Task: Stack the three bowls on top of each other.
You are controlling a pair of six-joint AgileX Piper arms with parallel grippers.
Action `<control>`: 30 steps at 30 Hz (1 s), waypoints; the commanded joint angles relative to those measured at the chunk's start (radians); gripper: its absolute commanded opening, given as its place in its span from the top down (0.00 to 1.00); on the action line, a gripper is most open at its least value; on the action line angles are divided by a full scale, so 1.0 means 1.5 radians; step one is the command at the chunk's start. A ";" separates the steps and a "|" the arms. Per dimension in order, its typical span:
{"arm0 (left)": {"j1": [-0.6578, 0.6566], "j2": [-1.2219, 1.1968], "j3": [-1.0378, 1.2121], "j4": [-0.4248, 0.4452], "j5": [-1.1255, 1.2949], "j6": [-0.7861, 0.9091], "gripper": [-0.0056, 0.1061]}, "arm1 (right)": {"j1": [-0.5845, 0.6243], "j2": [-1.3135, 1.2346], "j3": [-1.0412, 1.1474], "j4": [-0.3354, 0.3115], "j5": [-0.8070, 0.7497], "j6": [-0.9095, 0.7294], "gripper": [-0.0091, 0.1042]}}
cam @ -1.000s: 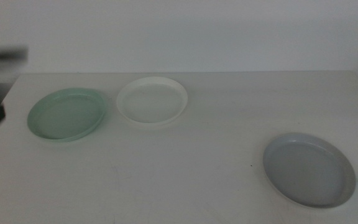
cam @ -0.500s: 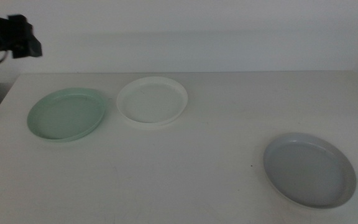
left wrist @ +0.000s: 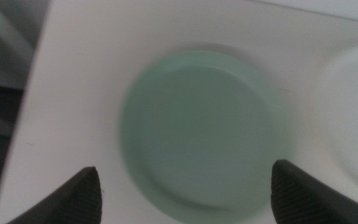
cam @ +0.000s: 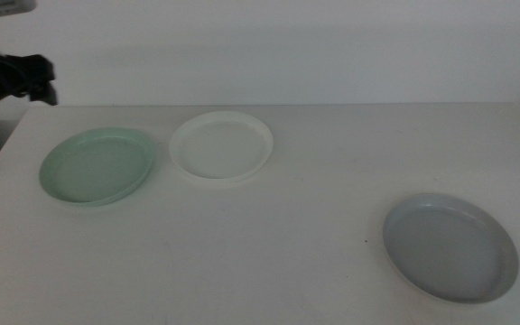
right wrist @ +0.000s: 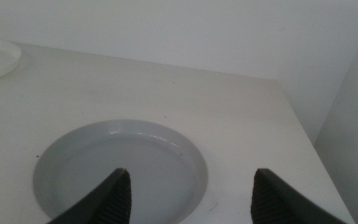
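From the middle view, the mint green bowl (cam: 97,166) sits at ten o'clock on the white surface (cam: 296,208), the white bowl (cam: 221,146) just beside it toward twelve, the light grey bowl (cam: 450,246) well apart at four, and the left tool (cam: 25,77) hangs above the far left corner. The left wrist view shows the left tool (left wrist: 185,193) released, jaws wide over the mint green bowl (left wrist: 201,127), the white bowl (left wrist: 353,118) alongside. The right wrist view shows the right tool (right wrist: 188,199) released short of the light grey bowl (right wrist: 123,165).
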 commanded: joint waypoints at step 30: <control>0.098 0.357 -0.167 -0.185 -0.092 0.295 0.64 | -0.005 -0.005 -0.004 -0.002 -0.047 -0.003 0.48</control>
